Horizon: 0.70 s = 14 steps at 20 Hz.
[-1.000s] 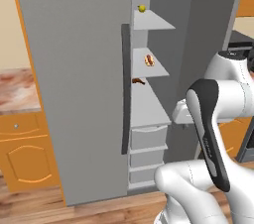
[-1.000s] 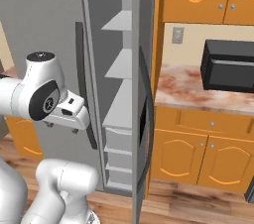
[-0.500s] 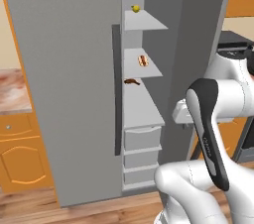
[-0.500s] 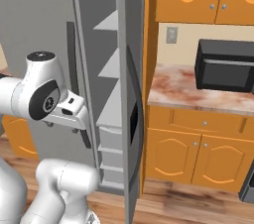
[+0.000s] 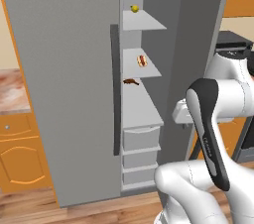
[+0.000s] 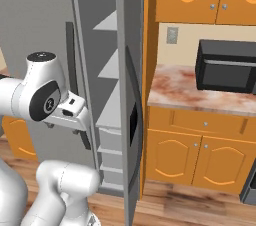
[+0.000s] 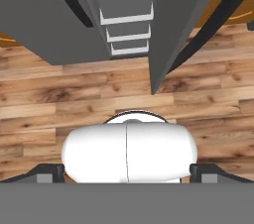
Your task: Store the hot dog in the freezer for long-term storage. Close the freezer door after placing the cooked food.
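The hot dog (image 5: pixel 142 60) lies on a middle white shelf inside the freezer (image 5: pixel 141 104), whose pale drawers (image 7: pixel 126 17) sit low down. The freezer door (image 6: pixel 131 120) stands swung open, seen nearly edge-on, with its dark square panel facing right. In the left base view the same freezer door (image 5: pixel 191 44) stands to the right of the shelves. My gripper (image 6: pixel 82 137) hangs in front of the freezer at drawer height, pointing down at the floor. Its dark fingertips (image 7: pixel 49 172) stand wide apart, open, with nothing between them. It is well below and clear of the hot dog.
A yellow round fruit (image 5: pixel 134 8) sits on the upper shelf and a dark brown item (image 5: pixel 130 82) on the shelf under the hot dog. The wider grey door (image 5: pixel 64 79) is closed on the left. A microwave (image 6: pixel 227 65) stands on the marbled counter (image 6: pixel 200 95), right of the open door.
The whole picture has shifted, so the base has driven: the fridge slides left in both base views. The arm holds its pose and the gripper stays open.
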{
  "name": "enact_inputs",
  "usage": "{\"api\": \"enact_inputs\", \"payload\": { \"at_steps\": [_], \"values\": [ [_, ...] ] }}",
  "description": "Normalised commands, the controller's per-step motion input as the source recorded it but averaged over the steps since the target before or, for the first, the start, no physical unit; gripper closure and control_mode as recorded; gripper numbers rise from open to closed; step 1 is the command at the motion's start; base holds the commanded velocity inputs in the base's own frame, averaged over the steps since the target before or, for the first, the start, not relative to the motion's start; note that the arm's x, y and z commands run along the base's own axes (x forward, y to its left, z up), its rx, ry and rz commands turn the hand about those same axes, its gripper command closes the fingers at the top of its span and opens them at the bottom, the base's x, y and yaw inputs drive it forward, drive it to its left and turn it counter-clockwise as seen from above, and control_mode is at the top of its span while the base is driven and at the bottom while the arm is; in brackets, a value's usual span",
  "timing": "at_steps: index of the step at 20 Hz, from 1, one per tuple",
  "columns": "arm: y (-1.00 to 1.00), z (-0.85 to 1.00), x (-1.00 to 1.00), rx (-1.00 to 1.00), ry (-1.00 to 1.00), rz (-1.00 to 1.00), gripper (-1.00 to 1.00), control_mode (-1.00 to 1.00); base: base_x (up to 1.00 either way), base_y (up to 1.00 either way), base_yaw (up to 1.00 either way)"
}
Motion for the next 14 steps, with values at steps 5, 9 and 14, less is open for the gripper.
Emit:
{"api": "enact_inputs", "payload": {
  "at_steps": [5, 9, 14],
  "values": [
    [0.0, 0.0, 0.0, 0.0, 0.0, 0.0, -1.0, 1.0, 0.0, 0.0, 0.0],
    [0.0, 0.0, 0.0, 0.0, 0.0, 0.0, -1.0, 1.0, 0.0, 0.0, 0.0],
    [-0.01, 0.0, 0.01, 0.0, 0.0, 0.0, -1.0, -1.0, 0.0, 0.0, 0.0]
  ]
}}
